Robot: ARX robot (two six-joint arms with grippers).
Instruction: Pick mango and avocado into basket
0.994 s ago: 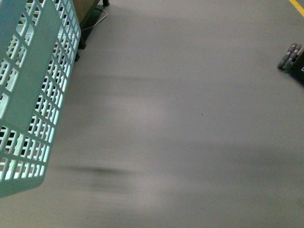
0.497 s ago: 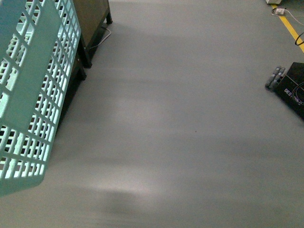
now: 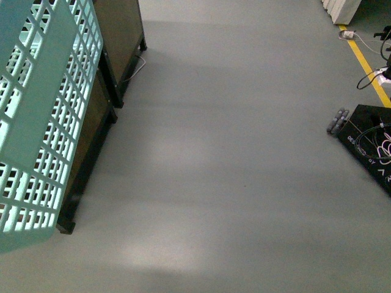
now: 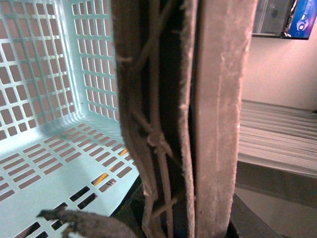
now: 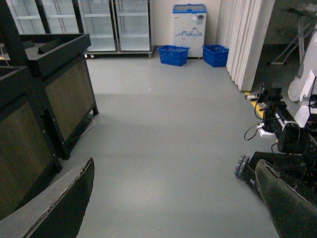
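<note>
The turquoise slotted basket hangs tilted at the left edge of the front view. In the left wrist view its slotted floor and walls show with nothing lying on the part in sight. The brown ribbed handles run straight through the middle, and my left gripper is shut on them. My right gripper is open above bare grey floor, its two fingers wide apart with nothing between them. The mango and the avocado are out of view.
Dark wooden display stands line the left side, also in the right wrist view. A black wheeled base with cables sits at the right beside a yellow floor line. Blue baskets and glass-door fridges stand far off.
The front view has swung: the dark stands have come further into sight at the left, and the black wheeled base has slid down and left. The basket holds the same place in view.
</note>
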